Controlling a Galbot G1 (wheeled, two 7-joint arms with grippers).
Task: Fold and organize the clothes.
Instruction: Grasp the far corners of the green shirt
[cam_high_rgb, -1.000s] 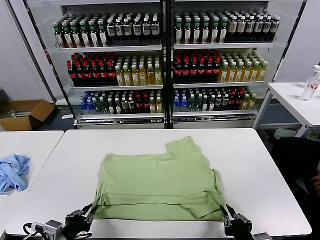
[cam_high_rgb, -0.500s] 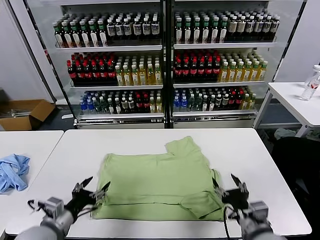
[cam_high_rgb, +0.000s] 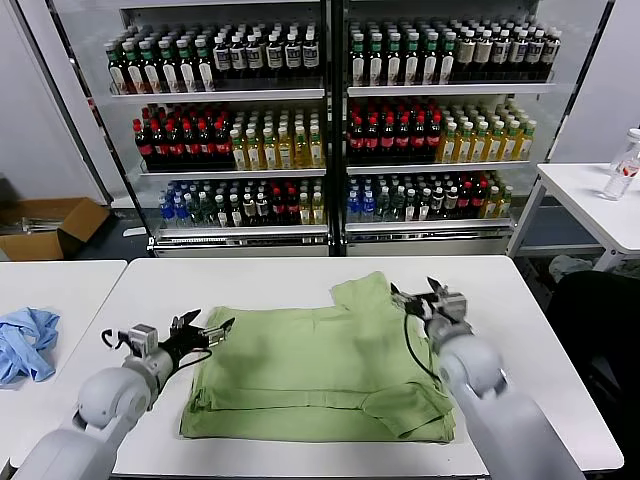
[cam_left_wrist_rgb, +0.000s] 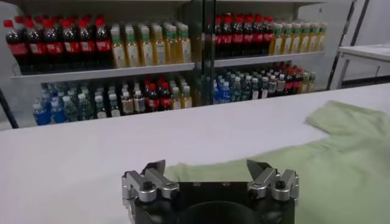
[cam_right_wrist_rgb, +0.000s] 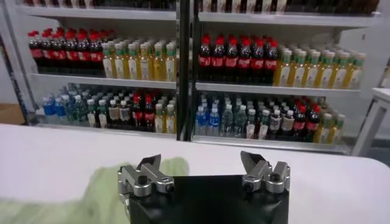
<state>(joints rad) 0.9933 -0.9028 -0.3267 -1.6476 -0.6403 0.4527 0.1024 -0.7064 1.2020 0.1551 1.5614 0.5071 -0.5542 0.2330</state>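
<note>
A light green shirt (cam_high_rgb: 320, 365) lies partly folded on the white table (cam_high_rgb: 500, 300), one sleeve sticking out toward the far right. No buttons or print patch show. My left gripper (cam_high_rgb: 203, 329) is open and empty at the shirt's far left corner; the left wrist view shows the green cloth (cam_left_wrist_rgb: 341, 152) just beyond its open jaws (cam_left_wrist_rgb: 209, 167). My right gripper (cam_high_rgb: 415, 293) is open and empty at the far right sleeve; the right wrist view shows a bit of green cloth (cam_right_wrist_rgb: 97, 198) by its jaws (cam_right_wrist_rgb: 202, 163).
A light blue garment (cam_high_rgb: 25, 343) lies on a second white table at the left. A glass-door fridge full of bottles (cam_high_rgb: 330, 120) stands behind the table. A third table with a clear bottle (cam_high_rgb: 622, 165) is at the far right. A cardboard box (cam_high_rgb: 45, 228) sits on the floor.
Both grippers have moved from the shirt's near edge up to its far corners, left and right. The near hem still lies folded over, and the shirt looks about as long front to back as before.
</note>
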